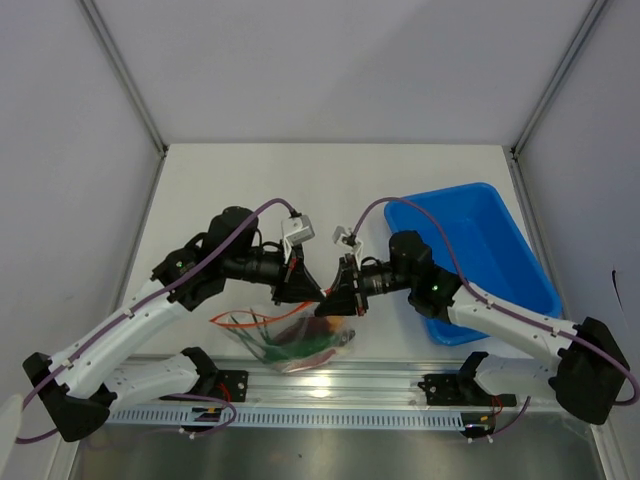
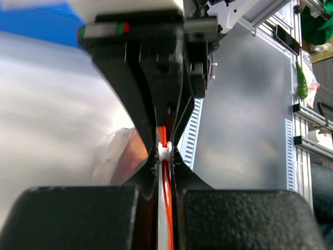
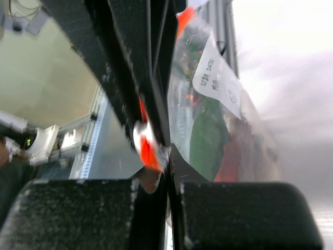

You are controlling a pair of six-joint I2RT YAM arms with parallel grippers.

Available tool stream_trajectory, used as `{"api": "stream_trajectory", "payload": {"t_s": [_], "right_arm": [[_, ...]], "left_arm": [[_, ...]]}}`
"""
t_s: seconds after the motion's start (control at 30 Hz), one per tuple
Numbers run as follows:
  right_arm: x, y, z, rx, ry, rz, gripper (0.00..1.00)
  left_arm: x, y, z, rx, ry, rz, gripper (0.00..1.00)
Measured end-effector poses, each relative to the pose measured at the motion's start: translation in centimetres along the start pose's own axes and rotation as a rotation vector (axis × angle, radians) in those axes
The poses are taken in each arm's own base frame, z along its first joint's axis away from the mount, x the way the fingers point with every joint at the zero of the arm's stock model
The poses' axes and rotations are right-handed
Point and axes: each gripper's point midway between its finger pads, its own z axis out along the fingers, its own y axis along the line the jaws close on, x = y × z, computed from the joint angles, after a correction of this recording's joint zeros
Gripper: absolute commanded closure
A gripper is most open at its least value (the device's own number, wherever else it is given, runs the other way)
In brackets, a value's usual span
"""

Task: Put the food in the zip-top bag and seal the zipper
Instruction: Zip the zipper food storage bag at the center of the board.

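Observation:
The clear zip-top bag (image 1: 285, 340) hangs between my two grippers over the table's near edge. The food is inside it: a dark green cucumber (image 3: 208, 136) and something red, maybe the chili (image 3: 231, 156), show through the plastic. The other foods cannot be made out. My left gripper (image 1: 313, 293) is shut on the orange-red zipper (image 2: 167, 198) at its white slider (image 2: 164, 151). My right gripper (image 1: 337, 299) faces it tip to tip, shut on the bag's mouth edge (image 3: 147, 151). The rest of the strip (image 1: 235, 320) trails to the left.
The blue plastic tray (image 1: 490, 230) stands at the right behind my right arm, and nothing shows in it. A metal rail (image 1: 330, 385) runs along the table's near edge just below the bag. A white label (image 3: 216, 78) is on the bag's side.

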Motion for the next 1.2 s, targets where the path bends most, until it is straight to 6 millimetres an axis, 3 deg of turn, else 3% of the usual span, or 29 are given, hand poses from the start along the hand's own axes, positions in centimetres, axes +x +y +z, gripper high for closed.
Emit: {"api": "stream_trajectory", "payload": {"t_s": [0.23, 0.4, 0.83, 1.2], "right_arm": [[-2.3, -1.1, -4.0, 0.131, -0.216, 0.035, 1.00], [-3.1, -1.1, -5.8, 0.164, -0.292, 0.055, 1.00], [-1.9, -2.8, -5.7, 0.187, -0.271, 0.116, 1.00], [-1.5, -4.0, -6.9, 0.269, -0.301, 0.132, 1.00]], "left_arm": [[-0.3, 1.0, -0.1, -0.057, -0.015, 0.010, 0.99], [-0.3, 1.5, -0.6, -0.099, -0.037, 0.020, 0.99], [0.6, 2.2, -1.4, -0.160, -0.023, -0.003, 0.99], [1.2, 2.6, -2.9, -0.229, -0.041, 0.006, 1.00]]}}
